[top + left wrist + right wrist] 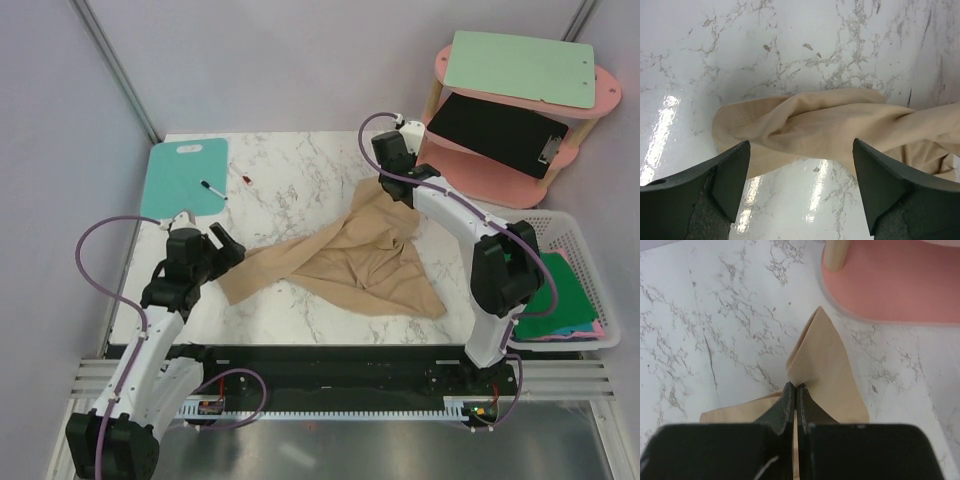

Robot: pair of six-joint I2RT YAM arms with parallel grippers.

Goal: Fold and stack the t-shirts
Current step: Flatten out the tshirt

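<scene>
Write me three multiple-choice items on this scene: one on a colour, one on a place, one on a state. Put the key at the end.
1. The t-shirt lying on the marble table is:
A. green
B. tan
C. blue

2. The mint-green clipboard lies:
A. on the top shelf of the pink stand
B. on the stand's lower shelf
C. on the table

3. The right gripper is:
A. wide open
B. shut on the clipboard
C. shut on the t-shirt

Key:
1 B, since the top view shows beige-tan cloth spread over the marble.
2 A, since the clipboard rests on the upper tier, above a black one.
3 C, since the right wrist view shows the fingers pressed together with a peak of the cloth pinched between them.
</scene>
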